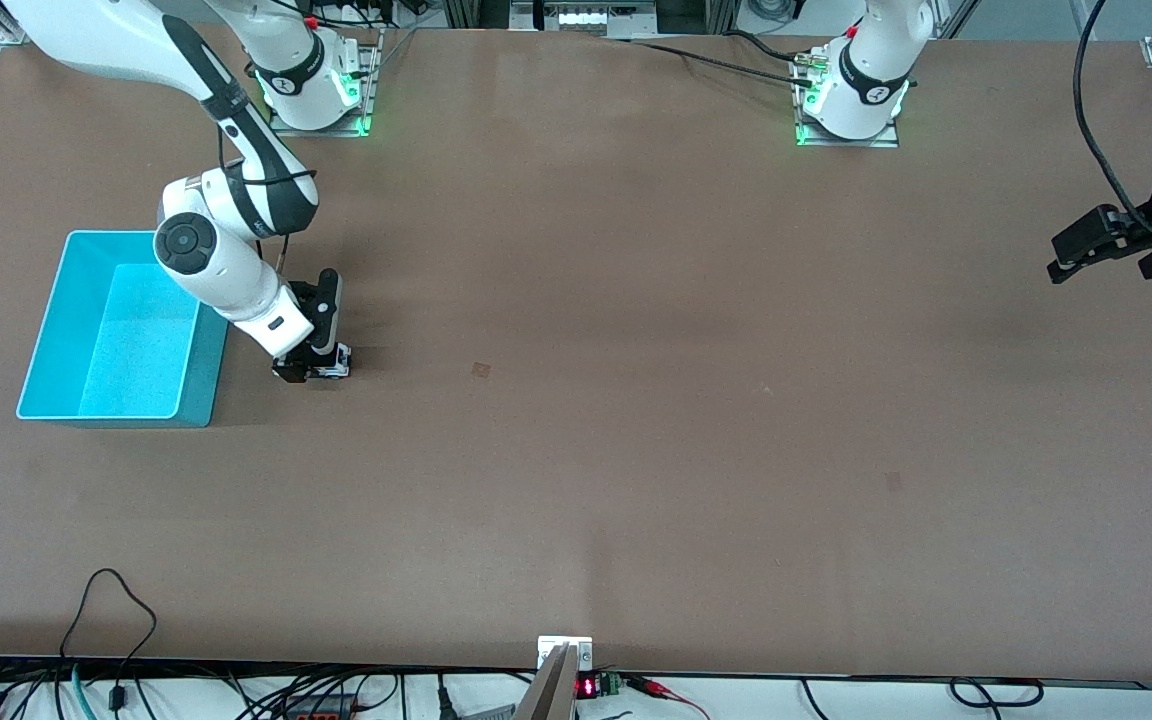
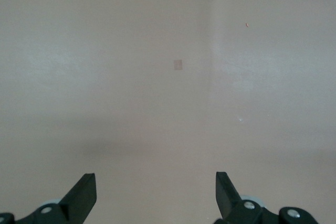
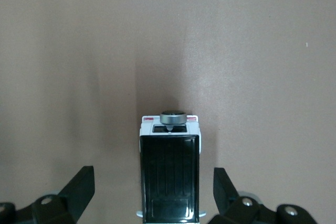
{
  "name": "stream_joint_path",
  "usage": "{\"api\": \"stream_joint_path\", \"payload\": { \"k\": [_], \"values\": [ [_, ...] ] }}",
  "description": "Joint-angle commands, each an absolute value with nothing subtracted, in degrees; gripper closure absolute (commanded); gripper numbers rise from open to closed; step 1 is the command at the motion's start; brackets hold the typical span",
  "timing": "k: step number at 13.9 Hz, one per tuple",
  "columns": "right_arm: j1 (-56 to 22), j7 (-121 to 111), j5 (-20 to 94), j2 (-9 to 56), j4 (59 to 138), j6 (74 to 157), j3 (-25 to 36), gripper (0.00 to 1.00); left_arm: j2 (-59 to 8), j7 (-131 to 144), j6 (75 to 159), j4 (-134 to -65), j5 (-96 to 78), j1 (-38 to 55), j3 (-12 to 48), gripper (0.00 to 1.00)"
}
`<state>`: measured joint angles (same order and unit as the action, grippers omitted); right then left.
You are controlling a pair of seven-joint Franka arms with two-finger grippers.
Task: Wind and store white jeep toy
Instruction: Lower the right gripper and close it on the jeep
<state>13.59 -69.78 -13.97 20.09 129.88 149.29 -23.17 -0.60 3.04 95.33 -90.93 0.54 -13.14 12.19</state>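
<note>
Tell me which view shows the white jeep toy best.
The right wrist view: the white jeep toy fills the space between the open right hand, black roof and spare wheel plain. The front view shows only a white sliver under that hand. The left wrist view shows bare table.

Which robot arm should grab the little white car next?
The right arm, probably. The right gripper is down at the white jeep toy, fingers open on either side of it, beside the turquoise bin. The left gripper hangs open over the left arm's end of the table, with only bare table under it.
</note>
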Motion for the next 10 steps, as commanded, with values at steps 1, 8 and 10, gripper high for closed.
{"api": "stream_joint_path", "payload": {
  "k": [1,8,10],
  "values": [
    [13.5,-69.5,-15.5,21.8,129.2,151.0,-23.0,0.0,-0.3,3.2,96.7,-91.6,-0.7,-13.4,12.2,0.0],
    [13.5,-69.4,-15.7,23.9,129.1,153.0,-22.1,0.0,-0.6,3.2,96.7,-91.6,-0.7,-13.4,12.3,0.0],
    [13.5,-69.4,-15.7,24.4,129.1,153.9,-22.1,0.0,-0.7,3.2,96.6,-91.6,-0.7,-13.4,12.2,0.0]
  ]
}}
